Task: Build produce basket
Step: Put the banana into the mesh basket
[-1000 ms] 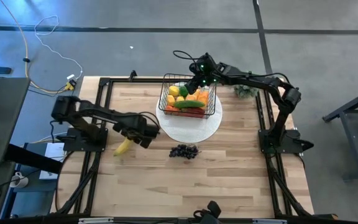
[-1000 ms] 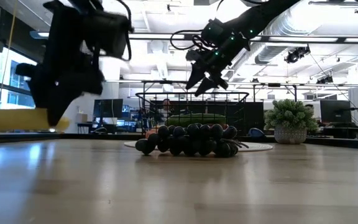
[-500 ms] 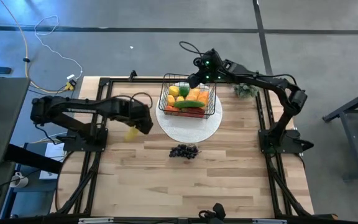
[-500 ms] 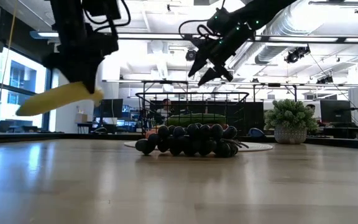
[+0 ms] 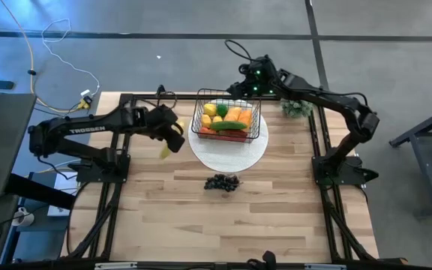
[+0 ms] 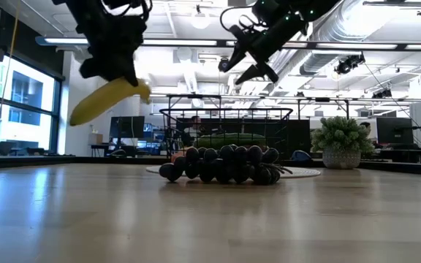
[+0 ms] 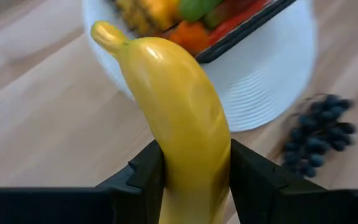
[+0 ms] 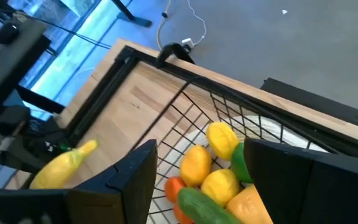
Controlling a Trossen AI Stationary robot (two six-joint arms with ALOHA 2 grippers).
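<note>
The yellow banana [image 7: 179,106] is in the air left of the basket, with my left gripper [image 5: 169,137] shut on it. The black wire basket [image 5: 227,120] stands on a round white plate [image 5: 231,154] and holds lemons, oranges, a green cucumber and other produce [image 8: 213,168]. My right gripper [image 8: 197,180] hovers open above the basket's far side [image 5: 240,90] with nothing between its fingers. A bunch of dark grapes [image 5: 222,182] lies on the table just near of the plate. My left gripper pinches the banana's two sides [image 7: 191,171] between its two fingers. The fingers slant down from above, and the banana runs on past the fingertips, stem end [image 7: 107,34] ahead. The banana [image 6: 108,100] is lifted clear of the table and hangs tilted below the fingers.
A small green bushy plant [image 5: 297,109] stands at the far right of the table. A black frame [image 5: 126,101] runs along the table's edges. Bare wood [image 5: 223,225] stretches over the near half of the table.
My left gripper has risen with the banana, lifting it clear of the table, and swung toward the far edge and the basket, turning as it went. My right gripper has risen from over the basket and rolled a little.
</note>
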